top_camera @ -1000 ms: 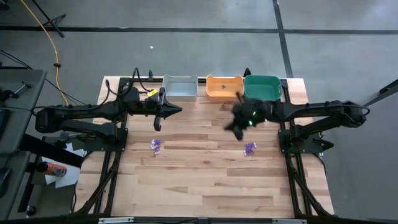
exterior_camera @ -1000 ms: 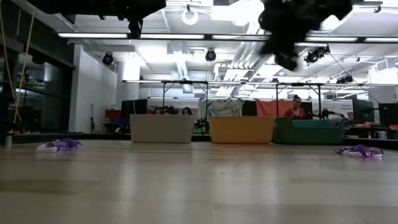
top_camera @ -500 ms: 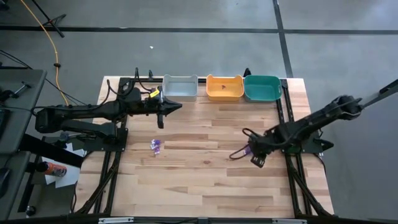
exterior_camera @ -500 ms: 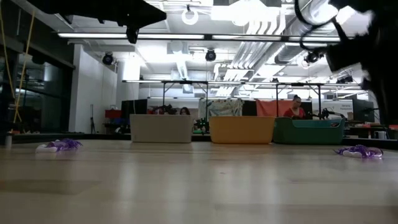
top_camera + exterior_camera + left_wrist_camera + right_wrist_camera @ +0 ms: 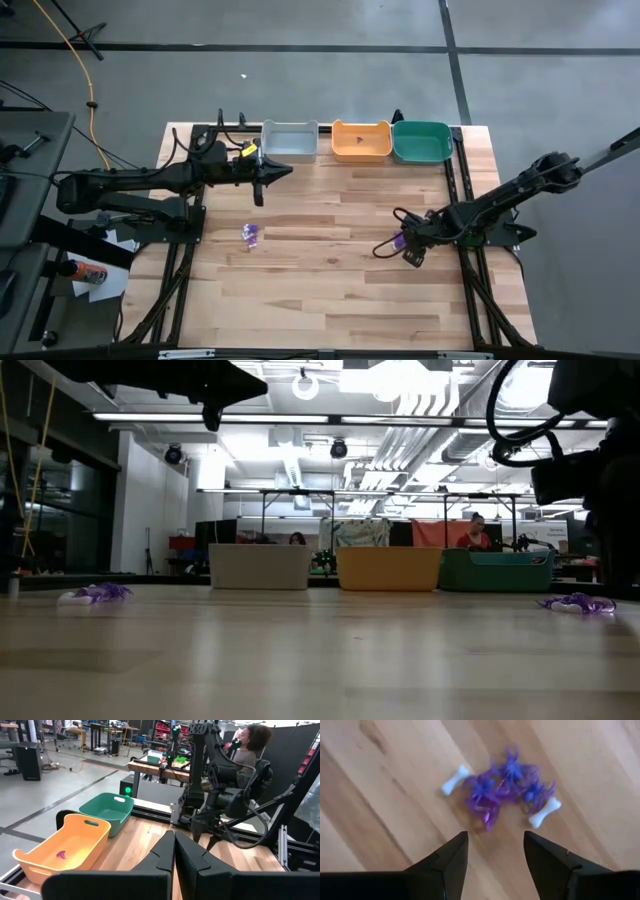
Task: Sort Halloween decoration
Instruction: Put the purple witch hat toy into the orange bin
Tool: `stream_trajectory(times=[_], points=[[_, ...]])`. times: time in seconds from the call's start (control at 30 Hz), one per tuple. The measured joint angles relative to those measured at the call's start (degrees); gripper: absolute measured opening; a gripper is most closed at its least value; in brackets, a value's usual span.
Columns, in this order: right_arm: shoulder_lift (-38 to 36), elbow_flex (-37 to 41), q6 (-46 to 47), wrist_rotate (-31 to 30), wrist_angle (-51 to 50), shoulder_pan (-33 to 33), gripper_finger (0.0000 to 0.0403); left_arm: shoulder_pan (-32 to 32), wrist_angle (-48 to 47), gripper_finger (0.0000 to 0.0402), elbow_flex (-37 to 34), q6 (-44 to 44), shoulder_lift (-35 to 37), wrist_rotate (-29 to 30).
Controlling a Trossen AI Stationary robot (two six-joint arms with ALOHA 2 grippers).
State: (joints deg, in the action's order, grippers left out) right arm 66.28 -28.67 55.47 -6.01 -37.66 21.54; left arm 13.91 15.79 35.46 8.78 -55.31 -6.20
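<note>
Two small heaps of Halloween decoration lie on the wooden table. The right heap (image 5: 401, 240) is purple spiders (image 5: 505, 785) with two white bones (image 5: 545, 811). My right gripper (image 5: 495, 840) hangs open just above it and points down, with the heap beyond its fingertips and nothing between them. The left heap (image 5: 249, 233) lies apart, and the low view shows both heaps, the left one (image 5: 95, 593) and the right one (image 5: 578, 603). My left gripper (image 5: 260, 196) is shut and empty, held level high over the far left of the table.
Three bins stand in a row at the far edge: grey (image 5: 290, 140), orange (image 5: 360, 140) and teal (image 5: 421, 141). The orange bin holds one small purple piece (image 5: 61, 854). A person (image 5: 250, 750) sits beyond the table. Bare wood lies between the heaps and toward the near edge.
My right gripper has swung from in front of the orange and teal bins toward the table's near right, come down, and tipped to point at the table over the right heap. Neither heap has moved.
</note>
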Motion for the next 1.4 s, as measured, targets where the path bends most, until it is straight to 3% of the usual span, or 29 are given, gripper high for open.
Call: stream_trajectory(times=[0.8, 1.23, 1.4], points=[[0.3, 0.5, -5.0, -1.5, 2.4, 0.0, 0.0164, 0.0, -2.0, 0.0, 0.0, 1.0, 0.0, 0.0], [5.9, 0.5, -5.0, -0.8, 6.0, 0.0, 0.0163, 0.0, -2.1, 0.0, 0.0, 1.6, 0.0, 0.0], [7.1, 0.3, -4.5, -1.3, 5.8, 0.0, 0.0127, 0.0, -2.2, 0.0, 0.0, 1.6, 0.0, 0.0]])
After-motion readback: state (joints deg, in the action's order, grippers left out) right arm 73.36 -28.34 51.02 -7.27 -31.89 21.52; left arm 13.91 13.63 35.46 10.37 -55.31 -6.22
